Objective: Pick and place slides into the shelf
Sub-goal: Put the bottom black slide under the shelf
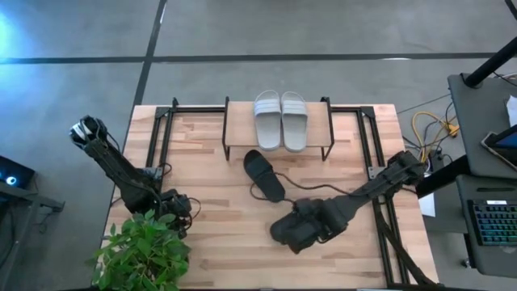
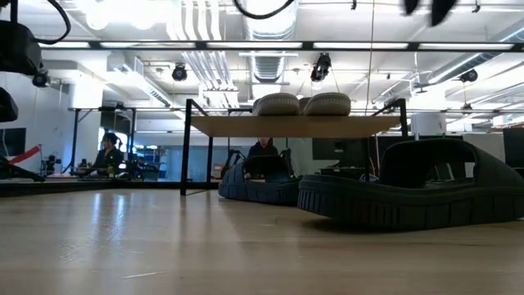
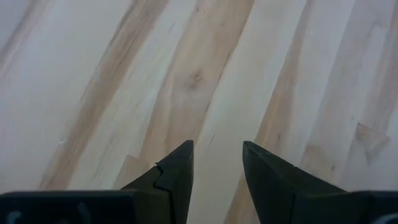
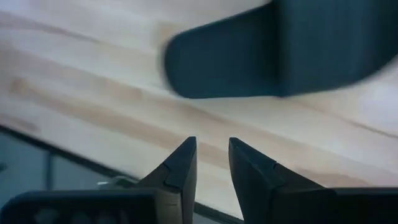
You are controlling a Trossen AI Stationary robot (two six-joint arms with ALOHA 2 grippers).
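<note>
The shelf [image 1: 238, 133] [image 2: 286, 125] stands at the table's far middle, and the two light grey slides [image 1: 280, 120] [image 2: 301, 104] lie side by side on its plank. One black slide [image 1: 264, 175] [image 2: 260, 182] lies sole-down on the table just in front of the shelf. The other black slide [image 2: 409, 192] [image 4: 280, 50] rests on the table nearer, right of centre. My right gripper [image 4: 212, 155] [image 1: 295, 234] hovers beside it, open by a narrow gap with nothing between its fingers. My left gripper [image 3: 217, 155] [image 1: 179, 218] is open above bare wood at the near left.
A potted plant [image 1: 141, 250] fills the near left corner, close to my left gripper. Black frame rails [image 1: 157, 133] [image 1: 371, 145] run along both sides of the shelf. A dark cable [image 1: 283, 190] trails past the black slide. The table's near edge [image 4: 74, 155] is close to my right gripper.
</note>
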